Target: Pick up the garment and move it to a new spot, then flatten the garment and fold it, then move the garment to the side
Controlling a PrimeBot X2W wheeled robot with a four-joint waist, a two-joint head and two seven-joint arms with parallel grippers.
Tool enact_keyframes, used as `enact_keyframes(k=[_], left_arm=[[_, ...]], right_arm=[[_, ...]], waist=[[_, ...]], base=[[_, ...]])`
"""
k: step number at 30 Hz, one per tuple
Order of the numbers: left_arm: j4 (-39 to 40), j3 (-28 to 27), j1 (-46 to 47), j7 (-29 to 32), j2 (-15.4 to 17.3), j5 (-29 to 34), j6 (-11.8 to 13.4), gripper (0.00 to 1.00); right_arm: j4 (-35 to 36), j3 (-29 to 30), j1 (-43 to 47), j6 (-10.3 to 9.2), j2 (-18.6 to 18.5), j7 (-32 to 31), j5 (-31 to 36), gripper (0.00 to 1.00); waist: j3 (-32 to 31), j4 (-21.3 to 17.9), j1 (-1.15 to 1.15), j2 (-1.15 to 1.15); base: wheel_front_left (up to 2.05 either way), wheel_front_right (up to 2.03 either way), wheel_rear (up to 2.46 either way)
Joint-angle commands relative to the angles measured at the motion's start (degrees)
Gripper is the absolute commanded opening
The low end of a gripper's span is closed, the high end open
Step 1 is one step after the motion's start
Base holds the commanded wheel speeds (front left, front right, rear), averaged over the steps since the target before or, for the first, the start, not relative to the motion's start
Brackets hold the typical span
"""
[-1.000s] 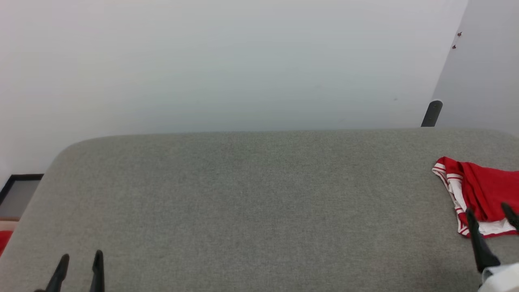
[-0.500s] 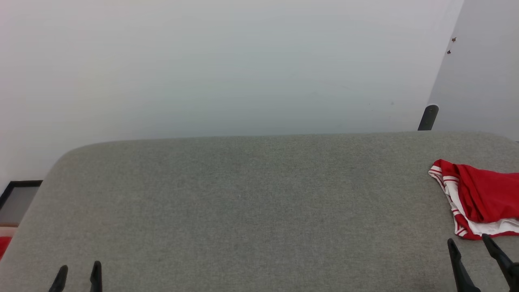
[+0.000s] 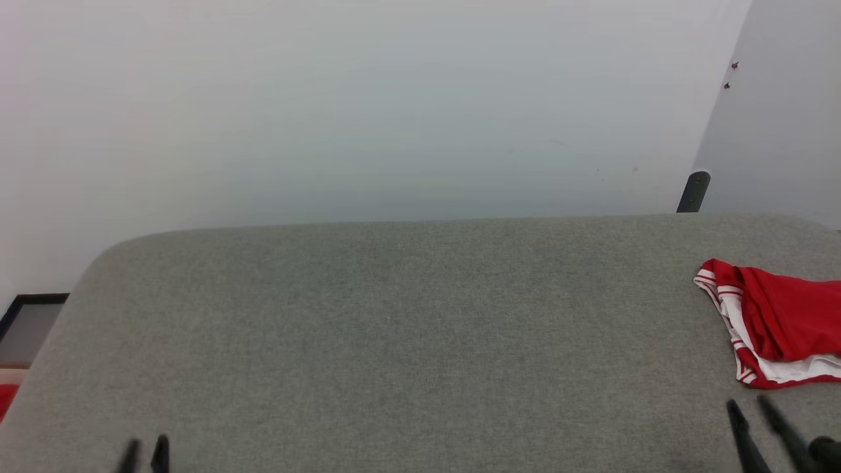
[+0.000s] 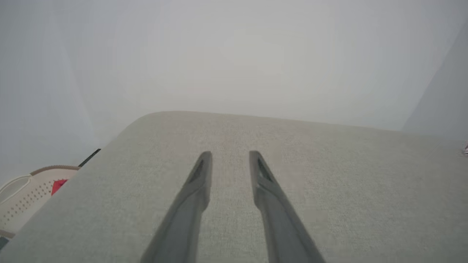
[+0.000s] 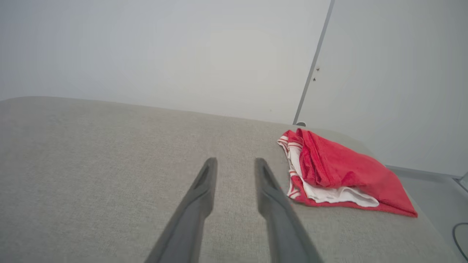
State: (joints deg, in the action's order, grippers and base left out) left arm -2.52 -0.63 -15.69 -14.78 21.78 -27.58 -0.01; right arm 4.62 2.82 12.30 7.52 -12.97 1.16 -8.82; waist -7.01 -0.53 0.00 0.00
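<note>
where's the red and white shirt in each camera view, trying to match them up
Head view: shirt at the right edge, cut off by the frame.
Left wrist view: a striped sliver at the far right edge.
Right wrist view: right of centre, beside the right hand.
Shared landmark: the grey cushion under it, rounded far edge against the wall.

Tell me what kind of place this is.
Probably a plain indoor room set up for folding laundry: a grey fabric-covered surface with a red jersey on it, bare white walls, and a perforated basket alongside.
</note>
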Motion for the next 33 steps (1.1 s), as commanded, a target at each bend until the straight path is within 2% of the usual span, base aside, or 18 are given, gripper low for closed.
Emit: enact_keyframes(k=[1, 33], left_arm=[[-0.3, 0.1, 0.0, 0.2, -0.4, -0.2, 0.0, 0.00], [-4.7, -2.1, 8.3, 8.0, -7.4, -24.0, -2.8, 0.00]], right_arm=[[-0.4, 0.0, 0.1, 0.00, 0.2, 0.0, -0.3, 0.00], [-7.3, 1.5, -7.0, -0.01, 3.9, -2.9, -31.0, 0.00]], waist=[[0.0, 0.0, 0.00, 0.00], [1.8, 0.1, 0.00, 0.00]], base=[[0.00, 0.00, 0.00], [0.00, 0.00, 0.00]])
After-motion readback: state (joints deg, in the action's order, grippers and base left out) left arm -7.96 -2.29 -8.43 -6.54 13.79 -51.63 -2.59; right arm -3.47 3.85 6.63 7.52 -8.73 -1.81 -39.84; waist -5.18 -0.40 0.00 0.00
